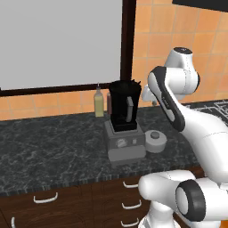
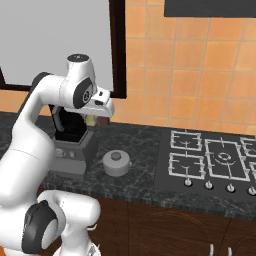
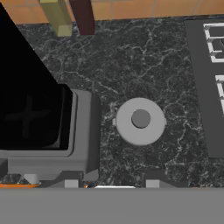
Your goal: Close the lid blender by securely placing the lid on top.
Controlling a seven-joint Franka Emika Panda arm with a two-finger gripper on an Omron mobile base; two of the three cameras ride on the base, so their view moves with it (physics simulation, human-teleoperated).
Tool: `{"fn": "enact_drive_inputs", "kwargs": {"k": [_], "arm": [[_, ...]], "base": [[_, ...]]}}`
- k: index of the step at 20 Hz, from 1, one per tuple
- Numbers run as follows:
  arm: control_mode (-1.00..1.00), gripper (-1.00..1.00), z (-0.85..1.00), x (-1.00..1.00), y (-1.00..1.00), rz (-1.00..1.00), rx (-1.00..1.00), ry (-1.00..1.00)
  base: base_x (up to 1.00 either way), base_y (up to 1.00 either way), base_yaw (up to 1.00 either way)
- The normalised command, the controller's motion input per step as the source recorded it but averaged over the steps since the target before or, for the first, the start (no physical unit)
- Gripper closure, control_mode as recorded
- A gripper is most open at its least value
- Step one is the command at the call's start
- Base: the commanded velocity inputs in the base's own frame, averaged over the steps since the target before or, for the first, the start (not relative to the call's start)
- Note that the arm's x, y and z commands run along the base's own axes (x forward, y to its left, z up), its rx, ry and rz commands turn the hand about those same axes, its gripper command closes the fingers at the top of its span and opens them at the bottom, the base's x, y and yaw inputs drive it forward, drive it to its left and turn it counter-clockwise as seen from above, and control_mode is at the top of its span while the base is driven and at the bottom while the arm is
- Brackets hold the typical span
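We are at the approach step: the hand is high over the counter (image 3: pixel 144 57), looking straight down, and nothing has been picked up yet. Nearest us in the hand view, the gripper (image 3: pixel 111 183) shows as two small tips at the six o'clock edge with a gap between them and nothing in it; we judge the fingers partly apart and empty.

Just beyond the tips, a little toward one o'clock, the lid (image 3: pixel 140 121) lies flat on the dark stone with its knob up, apart from everything else. At nine o'clock from the lid sits the blender (image 3: pixel 52 131), grey base close beside the lid but not touching, its black jar open at the top and tilting away toward ten o'clock in this view. In the left base view the lid (image 1: pixel 155 140) rests at four o'clock from the blender (image 1: pixel 124 120); in the right base view the lid (image 2: pixel 116 163) is at three o'clock from the blender (image 2: pixel 71 140).

Farther off, the hob (image 3: pixel 210 83) lies at three o'clock, and a yellow bottle (image 3: pixel 57 16) and a brown bottle (image 3: pixel 82 15) stand at the wall near twelve o'clock.

Next, we judge, the hand must centre over the knob, come down with the fingers astride it, and close before lifting toward the jar
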Motion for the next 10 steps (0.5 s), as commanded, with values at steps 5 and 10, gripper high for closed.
{"fn": "enact_drive_inputs", "kwargs": {"k": [5,10], "arm": [[-1.0,-1.0,-0.1,-0.25,-0.05,0.0,0.0,0.0],[-1.0,-1.0,-0.33,-0.31,-0.13,0.0,0.0,0.0]], "base": [[0.0,0.0,0.0],[0.0,0.0,0.0]]}}
